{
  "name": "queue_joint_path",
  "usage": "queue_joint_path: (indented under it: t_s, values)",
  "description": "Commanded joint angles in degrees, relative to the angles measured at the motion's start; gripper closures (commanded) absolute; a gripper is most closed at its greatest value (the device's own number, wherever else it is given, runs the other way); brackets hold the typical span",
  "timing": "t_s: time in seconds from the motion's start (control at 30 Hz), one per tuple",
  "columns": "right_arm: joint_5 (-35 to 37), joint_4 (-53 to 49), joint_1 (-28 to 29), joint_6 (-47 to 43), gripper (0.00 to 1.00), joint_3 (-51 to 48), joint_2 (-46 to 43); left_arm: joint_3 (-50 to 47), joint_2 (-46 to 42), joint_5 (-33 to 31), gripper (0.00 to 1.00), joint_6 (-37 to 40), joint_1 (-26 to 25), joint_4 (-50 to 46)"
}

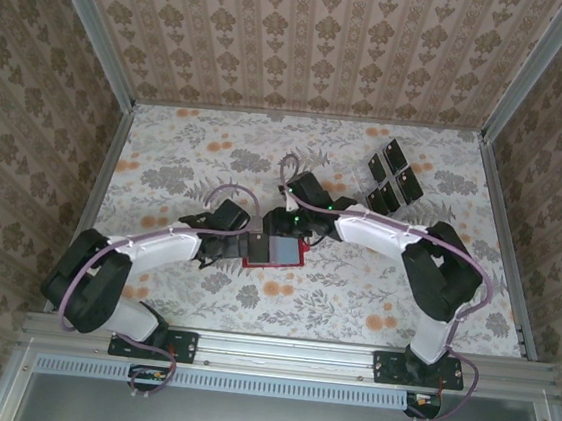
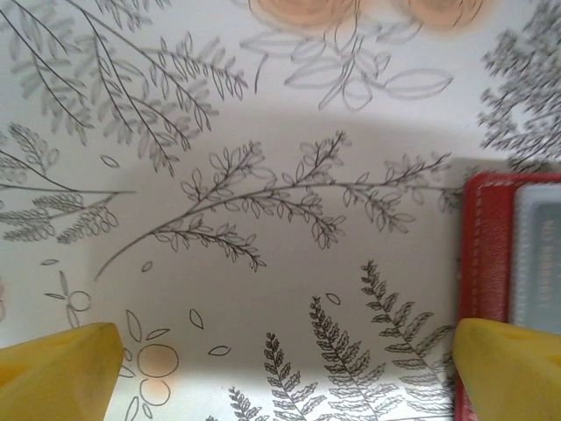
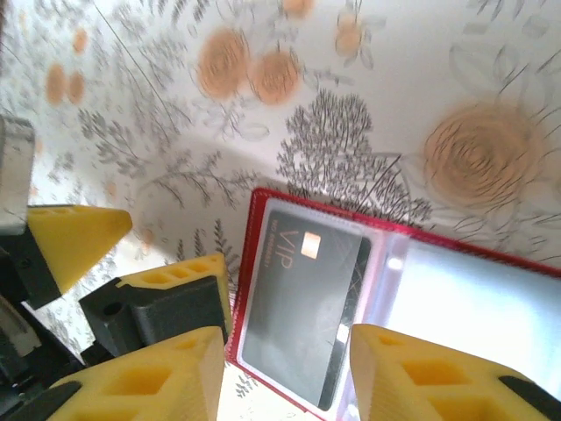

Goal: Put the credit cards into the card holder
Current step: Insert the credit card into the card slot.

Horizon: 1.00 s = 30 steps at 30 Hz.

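— Where does the top view look from?
— High above and behind the arm bases, tilted down and far enough back to take in the whole floral-printed tabletop (image 1: 351,308).
— And the left wrist camera?
— It sits close over the tabletop, looking down. The flat red folding wallet (image 2: 486,254) cuts in at the right edge.
— The right wrist camera?
— Close too, angled down onto the open wallet, which lies low in the frame.
— What do they share?
— All three share the wallet and the tabletop around it.
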Motion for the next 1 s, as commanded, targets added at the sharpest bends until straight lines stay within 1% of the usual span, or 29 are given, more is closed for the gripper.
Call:
queue_joint_path:
  t_s: [0.0, 0.2, 0.3, 0.47, 0.8, 0.97]
  values:
    - [2.8, -4.9, -0.5, -2.3, 0.54, -1.2, -1.6, 1.4, -3.5, 0.3, 0.0, 1.4, 1.0, -1.9]
    - [4.2, -5.2, -0.5, -3.1, 0.53, -2.7, -1.0, 1.7, -7.2, 0.7, 0.0, 2.2, 1.4, -1.9]
    - [4.3, -5.1, -0.5, -3.2, 0.52, -3.1, -0.1, 1.6, -8.0, 2.0, 0.0, 2.4, 1.3, -1.1]
    - [4.1, -4.9, -0.4, -3.5, 0.52, -2.9, 1.7, 0.9, -8.1, 3.6, 0.0, 0.9, 0.8, 0.1]
    - [4.7, -5.4, -0.5, -4.2, 0.52, -3.2, 3.6, 0.1, -7.6, 2.7, 0.0, -1.1, -1.2, 0.8]
    - [3.7, -5.0, -0.4, -4.0, 0.52, -3.1, 5.8, 0.3, -6.7, 2.6, 0.0, -1.2, -1.9, 1.4]
